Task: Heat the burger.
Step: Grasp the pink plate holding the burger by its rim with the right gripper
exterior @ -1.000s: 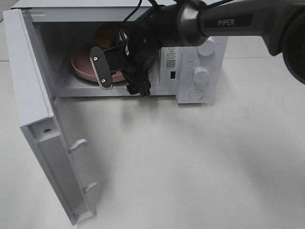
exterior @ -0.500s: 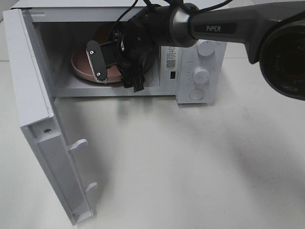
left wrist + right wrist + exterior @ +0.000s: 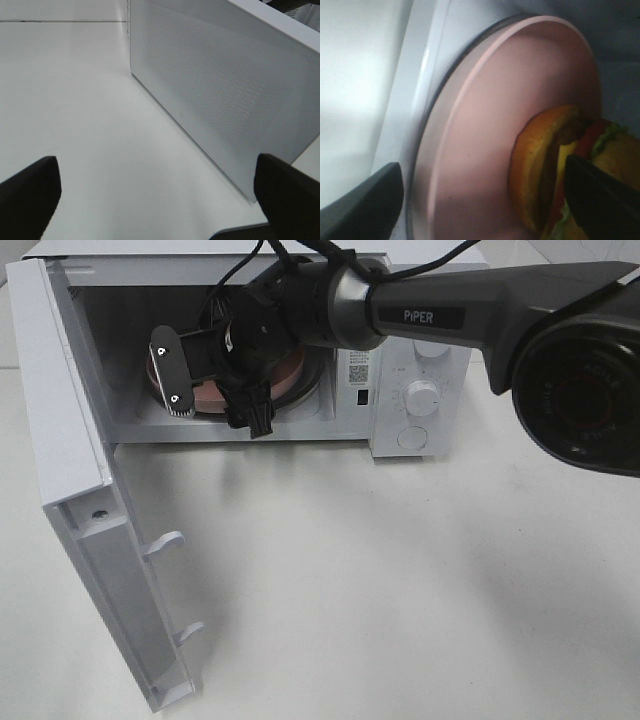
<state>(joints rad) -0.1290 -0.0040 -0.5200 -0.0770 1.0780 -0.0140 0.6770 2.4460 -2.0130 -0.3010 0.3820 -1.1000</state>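
Exterior high view shows us the right gripper point(image 3: 175, 375) further to the left inside the white boxy microwave oven point(image 3: 400, 390) than it was a second ago, when it hung nearer the cavity's front opening; the arm has slid across in front of the round pink plate point(image 3: 290, 375). We judge this to be the reaching stage: the burger is on the plate, and the right gripper must next close to grasp it. From the right wrist we see the glossy golden-brown burger point(image 3: 555, 175), with its red, yellow and green layers, lying on the pink plate point(image 3: 485, 130), which itself rests on the glass turntable within the oven cavity. The right gripper's jaws stand wide apart; one dark finger overlaps the burger in that view, but we see no grip on it. The left gripper point(image 3: 155, 200) also stands wide open, holding nothing, well above the white table point(image 3: 75, 100) beside the perforated white oven door point(image 3: 225, 90), which is swung fully open.
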